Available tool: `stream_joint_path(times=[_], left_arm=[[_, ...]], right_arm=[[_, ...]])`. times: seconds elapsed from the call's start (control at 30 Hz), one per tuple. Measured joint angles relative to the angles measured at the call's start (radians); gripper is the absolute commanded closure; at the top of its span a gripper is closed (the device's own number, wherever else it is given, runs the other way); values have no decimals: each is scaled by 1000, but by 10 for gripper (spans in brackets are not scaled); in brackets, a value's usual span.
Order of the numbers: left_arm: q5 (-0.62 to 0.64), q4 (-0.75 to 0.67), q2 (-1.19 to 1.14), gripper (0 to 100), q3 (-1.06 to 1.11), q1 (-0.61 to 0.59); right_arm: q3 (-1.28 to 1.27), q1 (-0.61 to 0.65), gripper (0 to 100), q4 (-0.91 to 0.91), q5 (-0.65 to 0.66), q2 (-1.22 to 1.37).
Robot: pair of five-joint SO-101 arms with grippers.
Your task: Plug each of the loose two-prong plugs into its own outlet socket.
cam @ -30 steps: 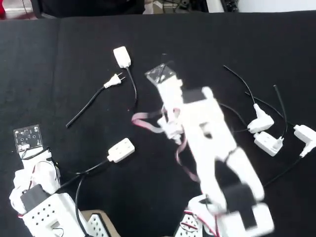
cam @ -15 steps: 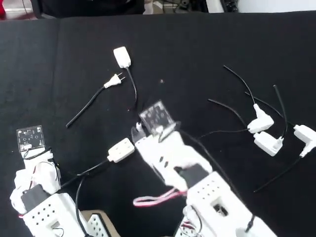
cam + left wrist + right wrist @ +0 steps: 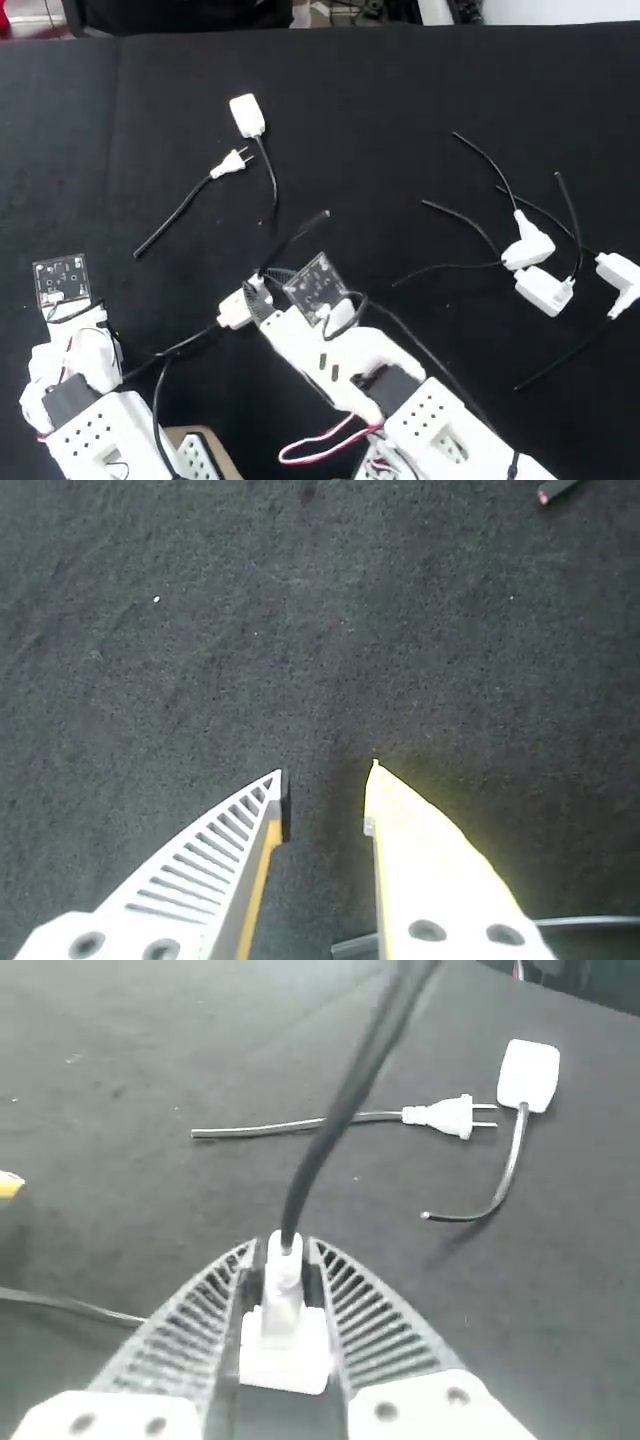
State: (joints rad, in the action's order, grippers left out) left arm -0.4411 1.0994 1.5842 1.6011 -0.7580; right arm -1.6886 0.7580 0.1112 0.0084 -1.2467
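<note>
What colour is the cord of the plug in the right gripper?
Black cord, best in right wrist view.

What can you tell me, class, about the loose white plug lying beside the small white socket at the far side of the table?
The loose plug is white, plastic-looking, with two bare metal prongs and a thin black cord trailing off to a free end. It lies flat on the black table, prongs aimed at the white outlet socket with a gap between, not plugged in. Nothing grips it.
</note>
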Motion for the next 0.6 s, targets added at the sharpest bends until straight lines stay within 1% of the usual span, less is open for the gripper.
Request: stream_joint_path(times=[0.13,0.27,0.43,0.6], left_arm=[[0,0,0,859,0,0],[0,0,0,859,0,8],[0,0,0,859,0,23],[0,0,0,859,0,23]], right_arm=[[0,0,986,-12,0,17],[6,-2,986,-72,0,120],[95,-66,986,-183,0,384],[196,-83,986,-307,0,672]])
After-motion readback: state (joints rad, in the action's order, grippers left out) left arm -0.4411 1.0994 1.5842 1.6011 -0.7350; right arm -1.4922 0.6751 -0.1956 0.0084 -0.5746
